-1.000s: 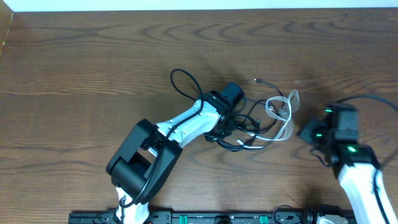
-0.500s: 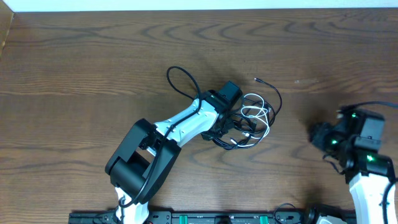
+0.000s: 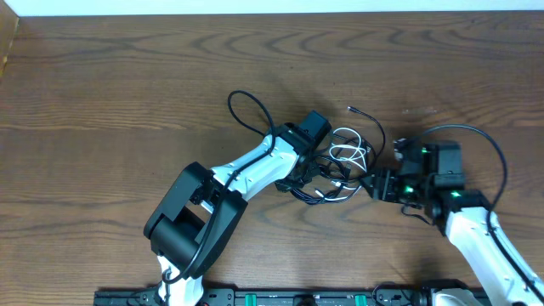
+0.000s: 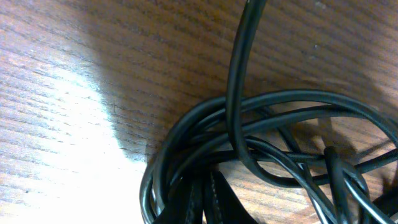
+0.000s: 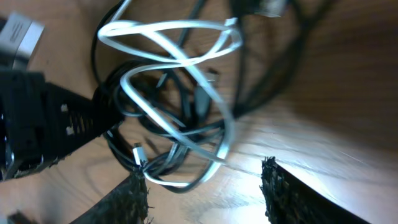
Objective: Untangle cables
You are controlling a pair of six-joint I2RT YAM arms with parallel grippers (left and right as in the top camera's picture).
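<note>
Plainly, little of the untangling looked done. Closest in the right wrist view, the right gripper [image 5: 205,190] stood with its jaws spread and nothing between them, just short of the bundle's nearest loops. Just past it the white cable [image 5: 168,27] curled in several loops, threaded through the black cables [image 4: 235,74], all knotted into one clump near the middle of the table [image 3: 127,85]. On the clump's other side the left gripper [image 3: 313,177] was pressed together and seemed to pinch a few black strands. Farther out, a thin tail with a small plug end [image 3: 351,109] lay outside the tangle. By my judgement, drawing the white cable free and laying each cord apart all remained to be done.
</note>
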